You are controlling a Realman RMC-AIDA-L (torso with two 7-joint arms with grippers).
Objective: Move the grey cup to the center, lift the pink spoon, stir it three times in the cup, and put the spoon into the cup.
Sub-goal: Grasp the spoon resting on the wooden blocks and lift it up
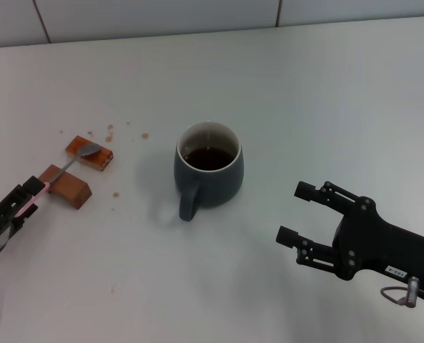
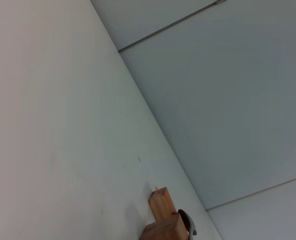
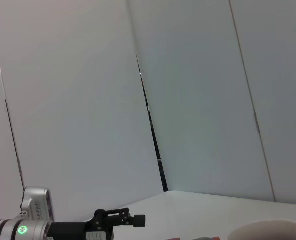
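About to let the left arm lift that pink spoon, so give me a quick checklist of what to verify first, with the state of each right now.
1. Grey cup near the table's middle, upright: ok.
2. Left tool at the pink spoon handle: ok. Firm grip: cannot tell.
3. Spoon bowl rests on the far brown block, handle over the near brown block: ok, though lifting may nudge them.
4. Cup already holds dark liquid; stirring could splash: not ok.
5. Right tool open, apart from the cup, beside it on the right: ok.
6. Path from spoon to cup free of obstacles: ok.
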